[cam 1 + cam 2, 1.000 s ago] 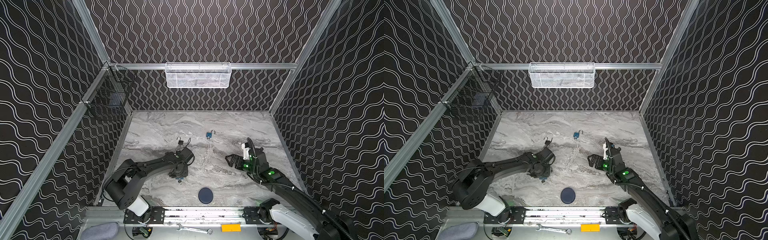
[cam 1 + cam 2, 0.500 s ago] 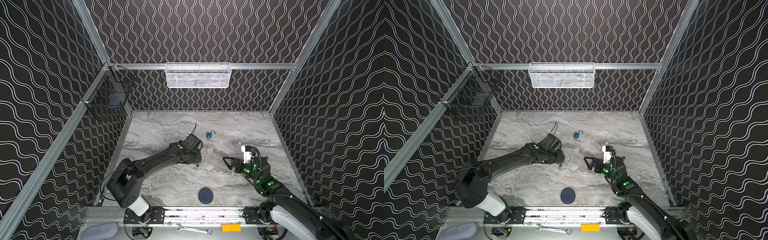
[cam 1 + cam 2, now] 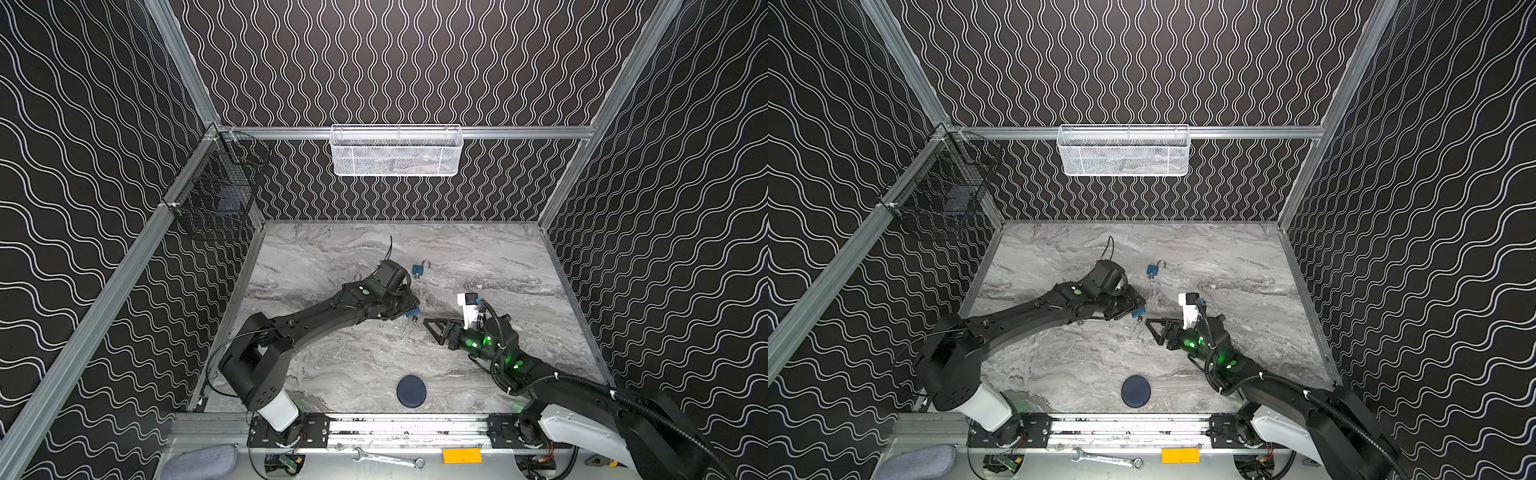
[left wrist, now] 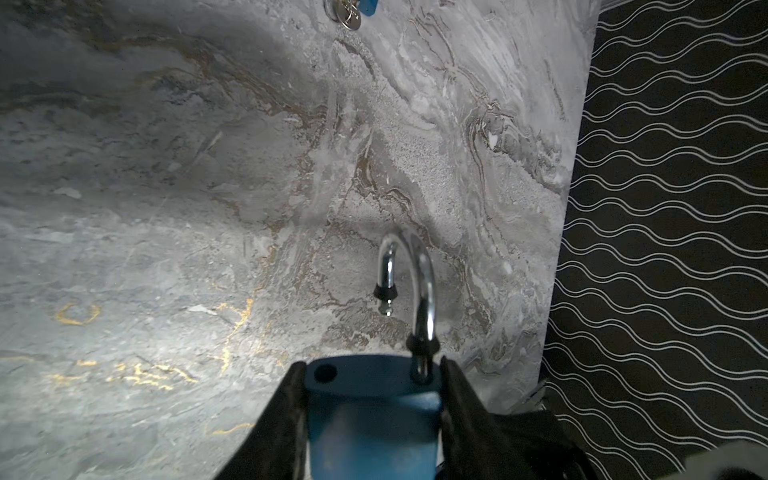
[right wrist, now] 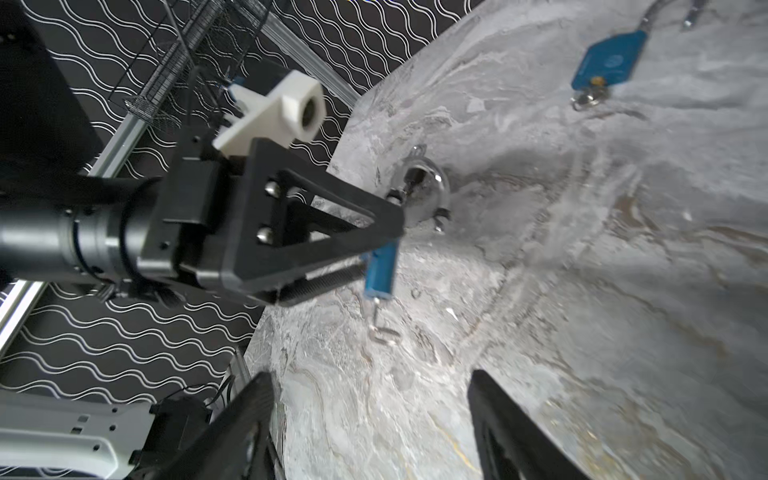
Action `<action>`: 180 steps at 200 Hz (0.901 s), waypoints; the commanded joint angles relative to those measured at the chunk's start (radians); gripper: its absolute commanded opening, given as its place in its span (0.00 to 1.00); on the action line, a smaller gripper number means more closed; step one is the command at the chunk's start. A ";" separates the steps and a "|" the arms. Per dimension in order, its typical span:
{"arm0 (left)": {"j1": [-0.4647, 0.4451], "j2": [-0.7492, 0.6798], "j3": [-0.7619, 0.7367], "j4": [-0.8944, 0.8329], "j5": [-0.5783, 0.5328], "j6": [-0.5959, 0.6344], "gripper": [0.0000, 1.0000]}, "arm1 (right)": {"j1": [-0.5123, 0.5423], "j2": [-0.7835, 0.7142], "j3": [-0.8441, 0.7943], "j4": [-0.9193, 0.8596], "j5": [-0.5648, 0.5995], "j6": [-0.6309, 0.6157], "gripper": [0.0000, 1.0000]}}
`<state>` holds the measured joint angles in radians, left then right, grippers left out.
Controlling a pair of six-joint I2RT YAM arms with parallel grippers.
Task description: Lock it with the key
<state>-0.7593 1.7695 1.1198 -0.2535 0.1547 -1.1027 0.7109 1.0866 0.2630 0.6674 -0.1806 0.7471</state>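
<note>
My left gripper is shut on a blue padlock near the middle of the table. It grips the body by its two sides, well above the marble. The chrome shackle stands open, one leg out of the body. In the right wrist view a small key with a ring hangs from the bottom of that padlock. My right gripper is open and empty. It points at the key end from a short way to the right.
A second blue padlock with a key in it lies on the marble behind the left gripper. A dark round disc sits near the front edge. A white mesh basket and a black wire basket hang on the walls.
The left arm has carried the padlock right and back, toward the middle. The right gripper has swung left to face it, and its jaws have narrowed somewhat.
</note>
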 commanded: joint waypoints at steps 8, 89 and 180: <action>0.000 -0.015 -0.011 0.138 0.039 -0.076 0.25 | 0.061 0.079 0.031 0.127 0.188 -0.009 0.64; -0.001 -0.029 -0.068 0.221 0.079 -0.145 0.22 | 0.130 0.259 0.166 0.140 0.339 -0.050 0.44; 0.011 -0.041 -0.076 0.251 0.089 -0.176 0.21 | 0.141 0.257 0.153 0.146 0.382 -0.055 0.34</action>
<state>-0.7509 1.7275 1.0477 -0.0837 0.2325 -1.2613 0.8448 1.3529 0.4183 0.7723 0.1741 0.6956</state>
